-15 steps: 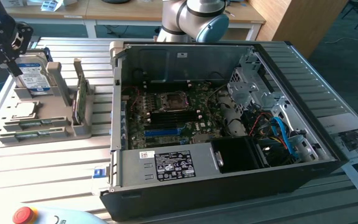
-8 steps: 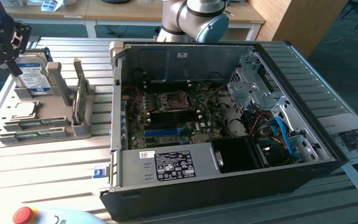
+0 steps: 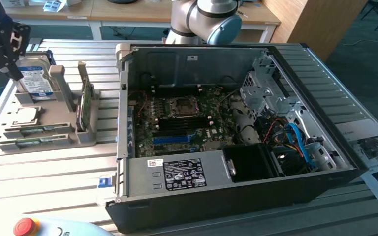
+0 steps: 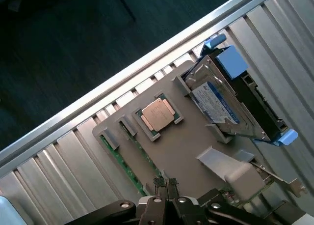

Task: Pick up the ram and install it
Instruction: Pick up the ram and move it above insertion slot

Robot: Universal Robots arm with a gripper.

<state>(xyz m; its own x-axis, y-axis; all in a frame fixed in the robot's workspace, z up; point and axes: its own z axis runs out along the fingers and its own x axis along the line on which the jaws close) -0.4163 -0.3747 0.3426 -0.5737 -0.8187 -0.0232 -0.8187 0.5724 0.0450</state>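
Two ram sticks (image 3: 35, 131) lie in the slots of a grey holder tray (image 3: 57, 140) at the exterior view's left, beside the open computer case (image 3: 241, 123). My gripper (image 3: 13, 69) hangs over the far end of that tray, close to the hard drive (image 3: 35, 81). The wrist view looks down on the tray (image 4: 186, 146). There a green ram stick (image 4: 122, 158) runs toward my gripper (image 4: 166, 182). Its fingers are shut with nothing between them, above the tray and apart from the ram. Inside the case, the motherboard (image 3: 182, 123) lies exposed.
The tray also holds a CPU (image 4: 158, 113), the blue-labelled hard drive (image 4: 221, 102) and an upright green expansion card (image 3: 84, 105). A red emergency stop button (image 3: 26, 226) sits at the table's front edge. Papers (image 3: 376, 152) lie at the exterior view's right.
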